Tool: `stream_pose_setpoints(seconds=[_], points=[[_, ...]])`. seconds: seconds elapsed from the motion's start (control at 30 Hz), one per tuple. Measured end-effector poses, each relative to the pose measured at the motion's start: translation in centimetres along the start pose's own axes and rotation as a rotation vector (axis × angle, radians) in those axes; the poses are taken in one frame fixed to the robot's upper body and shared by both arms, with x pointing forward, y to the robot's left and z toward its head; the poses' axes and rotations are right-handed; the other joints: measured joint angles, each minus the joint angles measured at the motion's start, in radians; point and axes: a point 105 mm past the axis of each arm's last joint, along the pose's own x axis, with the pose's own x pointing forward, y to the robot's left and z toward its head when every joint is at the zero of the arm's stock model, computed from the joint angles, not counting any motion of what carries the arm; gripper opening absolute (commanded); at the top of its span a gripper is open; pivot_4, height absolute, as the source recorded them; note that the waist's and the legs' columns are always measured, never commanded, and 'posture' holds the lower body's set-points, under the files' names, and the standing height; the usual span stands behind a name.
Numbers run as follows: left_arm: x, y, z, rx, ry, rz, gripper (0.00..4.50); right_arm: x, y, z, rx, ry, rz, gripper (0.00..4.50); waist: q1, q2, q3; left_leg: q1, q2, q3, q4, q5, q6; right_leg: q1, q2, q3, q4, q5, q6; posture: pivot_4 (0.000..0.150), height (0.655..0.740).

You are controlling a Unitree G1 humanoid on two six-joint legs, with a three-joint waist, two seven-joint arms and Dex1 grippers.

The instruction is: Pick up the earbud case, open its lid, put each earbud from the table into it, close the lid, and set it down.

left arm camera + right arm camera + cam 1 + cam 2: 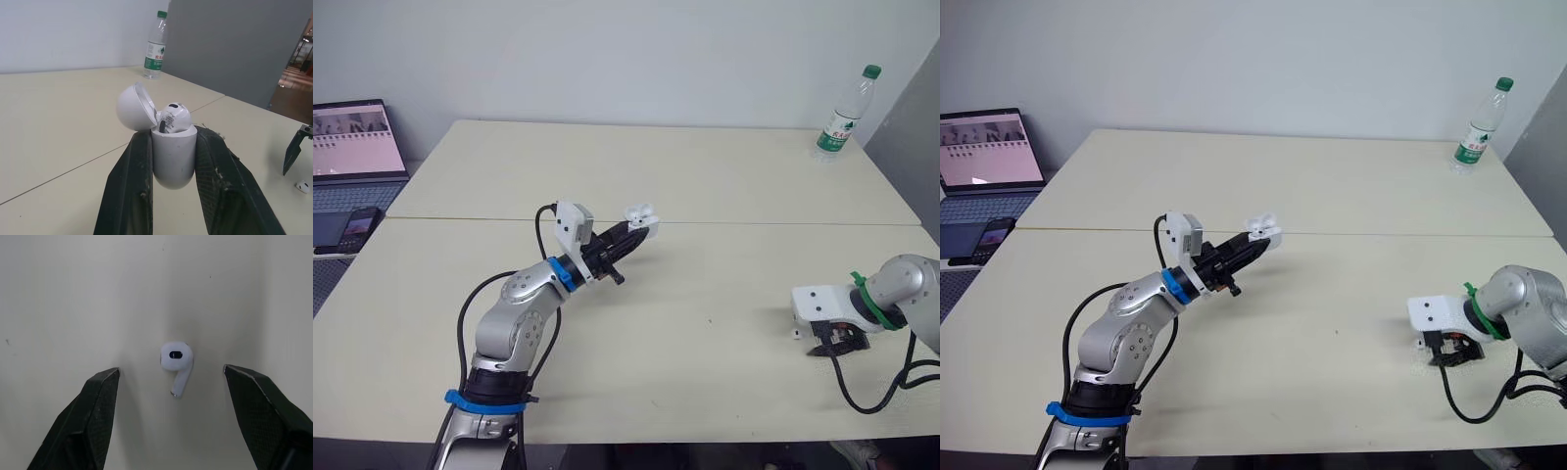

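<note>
Clear water bottle (845, 116), green cap and green label, upright at upper right of frame, on far corner of pale table (705, 176). Open laptop (354, 157) at left edge, screen lit. Dark phone (357, 229) on its front edge. White wall (607, 49) behind.

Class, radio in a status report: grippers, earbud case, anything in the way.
Left gripper shut on earbud case, lid open, one earbud inside. Right gripper open, fingers either side of second earbud on table. Path unobstructed.

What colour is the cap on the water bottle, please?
The cap is green; it shows best in the left eye view.
</note>
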Motion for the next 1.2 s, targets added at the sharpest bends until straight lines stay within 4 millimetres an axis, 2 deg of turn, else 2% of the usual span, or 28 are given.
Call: stream_pose_setpoints(seconds=[0.13,0.27,0.47,0.83,1.13,1.2], points=[[0.0,-0.2,-0.2,-0.01,-0.004,0.002,0.78,-0.6,0.3,0.2,0.077,0.066,-0.039,3.6,0.0,0.0,0.0,0.0,0.0,0.0,0.0,0.0,0.0,0.0,-0.001,0.0,0.0,0.0,0.0,0.15,0.7362],[0.0,-0.3,-0.2,-0.015,-0.008,0.001,0.78,-0.2,0.1,-0.2,0.141,0.113,-0.065,3.6,0.0,0.0,0.0,0.0,-0.001,0.0,0.0,0.0,0.0,0.0,-0.001,0.0,0.0,0.0,0.0,0.15,0.7362],[0.0,-0.4,-0.2,-0.015,-0.008,-0.001,0.78,0.2,-0.2,0.8,0.231,0.079,-0.069,3.6,0.001,0.0,0.0,-0.001,-0.001,-0.001,0.0,0.0,0.0,0.0,0.0,-0.001,0.0,0.0,0.0,0.15,0.7362],[-0.1,-0.4,-0.3,-0.016,-0.006,0.001,0.78,0.6,0.1,1.1,0.277,0.074,-0.04,3.6,0.001,0.0,0.0,-0.001,-0.001,-0.001,0.0,0.0,0.0,0.0,0.001,-0.001,-0.001,0.0,0.0,0.15,0.7362],[-0.1,-0.3,-0.4,-0.015,-0.003,0.003,0.78,0.5,-0.4,2.0,0.277,0.053,-0.056,3.6,0.001,0.0,0.0,-0.001,-0.001,-0.001,0.0,0.0,0.0,0.0,0.001,-0.001,-0.001,0.0,0.0,0.15,0.7362],[-0.1,-0.3,-0.4,-0.015,-0.003,0.003,0.78,0.7,-0.4,1.9,0.276,0.057,-0.054,3.25,0.001,0.0,0.0,-0.001,-0.001,0.0,0.0,0.0,0.0,0.0,0.001,-0.001,-0.001,0.0,0.0,0.15,0.7362]])
